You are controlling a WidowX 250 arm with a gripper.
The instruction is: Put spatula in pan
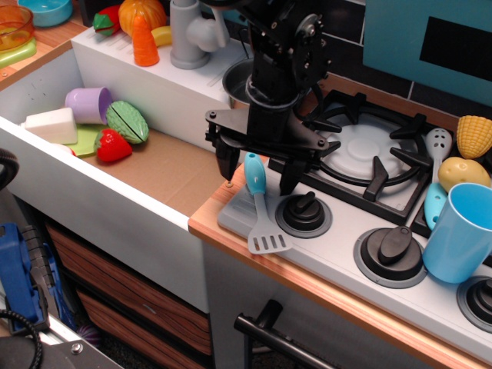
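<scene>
**Jaws wide, straddling the spatula handle**

Jaws spread wide, and nothing between them is gripped: the gripper [256, 171] hangs over the front left corner of the toy stove with one black finger [225, 160] on the sink side and the other down by the burner grate [367, 151]. Right in that gap sits the spatula [259, 204], light-blue handle pointing up toward the arm, grey slotted blade down near the counter's wooden edge. It lies flat on the stove's grey top [240, 213], just beside the first black knob [303, 213]. Whether the fingers touch the handle, I cannot tell.

And the pan [238, 79]? Only a slice of its silver rim shows, behind the arm, next to the grey faucet [190, 32]. The spatula is well apart from it.

Over on the right, a blue cup [462, 232] stands at the stove front, with a blue-handled white spoon [433, 173], a potato [463, 171] and a corn cob [475, 136] behind it. In the sink [165, 165] lie a strawberry [112, 145], a purple cup [89, 104] and a white block [51, 125].
</scene>
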